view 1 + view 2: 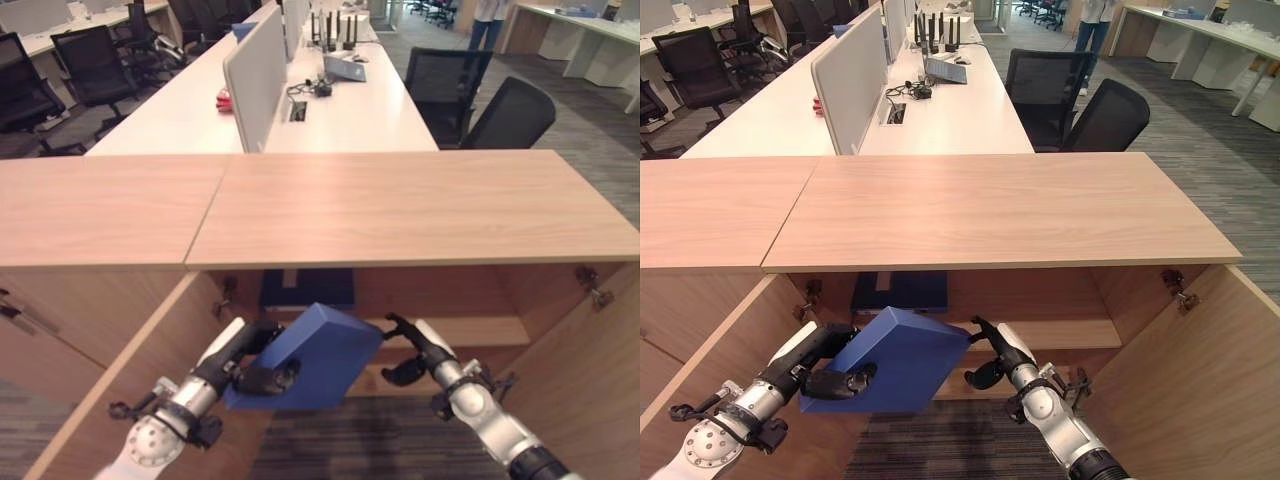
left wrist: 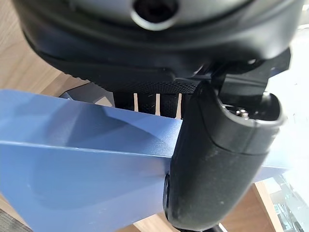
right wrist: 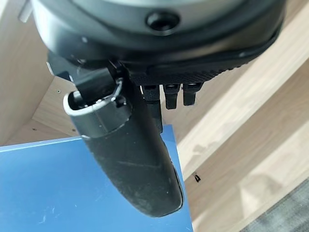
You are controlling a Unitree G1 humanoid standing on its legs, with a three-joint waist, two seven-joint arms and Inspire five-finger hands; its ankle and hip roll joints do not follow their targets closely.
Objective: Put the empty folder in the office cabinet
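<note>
A blue folder [image 1: 320,350] hangs tilted in front of the open wooden cabinet [image 1: 400,205], below its top board. My left hand [image 1: 245,362] is shut on the folder's left edge, thumb [image 2: 217,159] across the front face [image 2: 72,179] and fingers behind it. My right hand [image 1: 415,350] comes in from the right with fairly straight fingers. Its fingertips touch the folder's upper right corner [image 1: 962,338], and its thumb [image 3: 130,159] lies beside the blue face [image 3: 48,188]. The cabinet's inner shelf [image 1: 480,330] runs just behind the folder.
A dark blue item [image 1: 307,287] lies at the back of the cabinet's upper compartment. The cabinet doors stand open at left [image 1: 130,390] and right [image 1: 590,380]. Beyond the cabinet are a long white desk [image 1: 370,105] with a divider, black office chairs [image 1: 510,115] and a person [image 1: 488,22] far back.
</note>
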